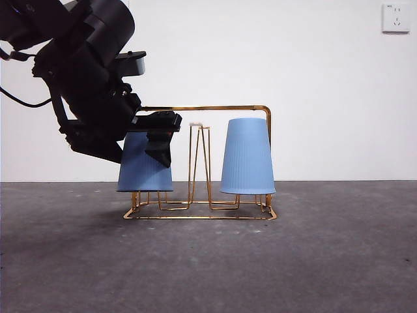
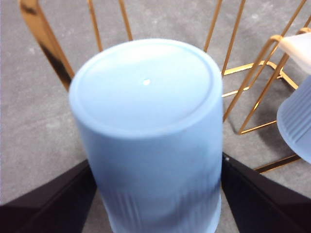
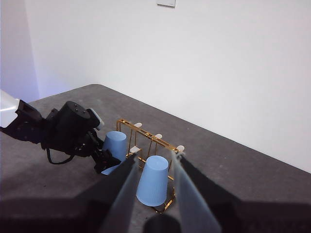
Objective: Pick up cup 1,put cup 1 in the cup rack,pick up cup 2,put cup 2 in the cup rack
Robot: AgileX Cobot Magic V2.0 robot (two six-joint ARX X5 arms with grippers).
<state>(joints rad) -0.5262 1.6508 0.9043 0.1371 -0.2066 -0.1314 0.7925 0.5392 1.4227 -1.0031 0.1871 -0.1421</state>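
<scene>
The gold wire cup rack [image 1: 208, 108] stands mid-table. A blue ribbed cup [image 1: 247, 156], upside down, sits over the rack's right peg; it also shows in the wrist views [image 2: 296, 126] [image 3: 153, 179]. A second blue cup [image 1: 140, 173] is upside down at the left end of the rack [image 2: 41, 43], its rim level with the first cup's rim. My left gripper [image 1: 156, 140] reaches in from the upper left, and its black jaws press both sides of this cup [image 2: 146, 121]. My right gripper [image 3: 154, 155] hangs high above the table, open and holding nothing.
The middle peg [image 1: 199, 156] with its white cap stands bare between the two cups. A white wall runs close behind the rack, with a socket [image 1: 396, 17] high on the right. The dark grey table [image 1: 208, 261] stretches in front.
</scene>
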